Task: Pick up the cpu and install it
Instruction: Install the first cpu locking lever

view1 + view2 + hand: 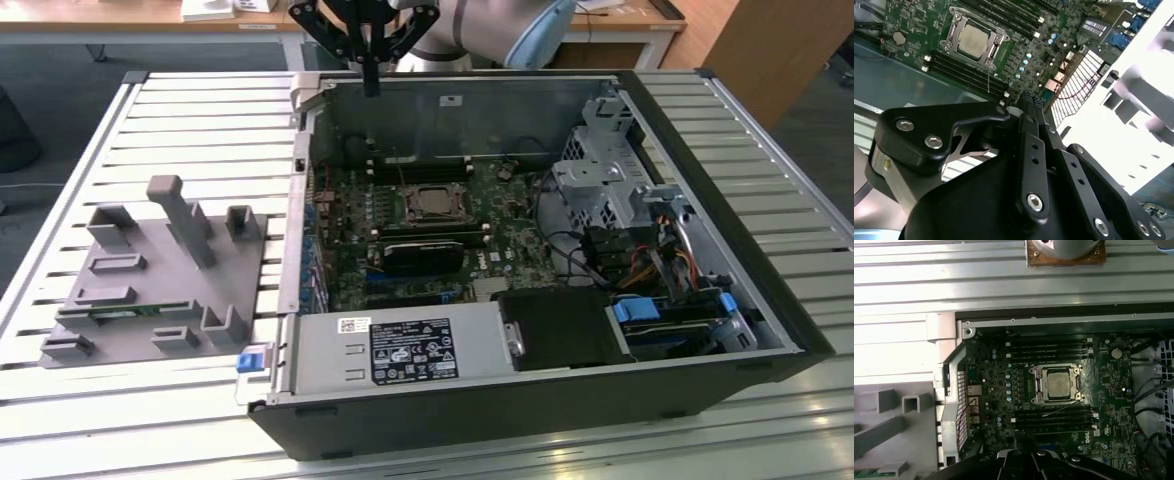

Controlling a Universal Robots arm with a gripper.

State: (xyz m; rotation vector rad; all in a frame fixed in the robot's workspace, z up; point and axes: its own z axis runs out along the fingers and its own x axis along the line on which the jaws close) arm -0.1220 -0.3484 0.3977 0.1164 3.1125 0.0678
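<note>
The cpu (pixel 434 203) lies flat in the metal-framed socket on the green motherboard inside the open computer case (pixel 747 250); its silver-grey top also shows in both wrist views (pixel 974 41) (pixel 1060 384). My gripper (pixel 371 88) hangs high above the case's far wall, well clear of the board. Its black fingers (pixel 1030 107) are pressed together with nothing between them. In the first wrist view the gripper (pixel 1026 440) points at the board beside the memory slots, apart from the cpu.
A grey fixture plate (pixel 147 280) with upright posts lies at the exterior view's left, a green memory stick (pixel 114 312) in it. Inside the case are a power supply (pixel 400 350), a black cooler (pixel 420 255), a drive cage (pixel 601 180) and cables.
</note>
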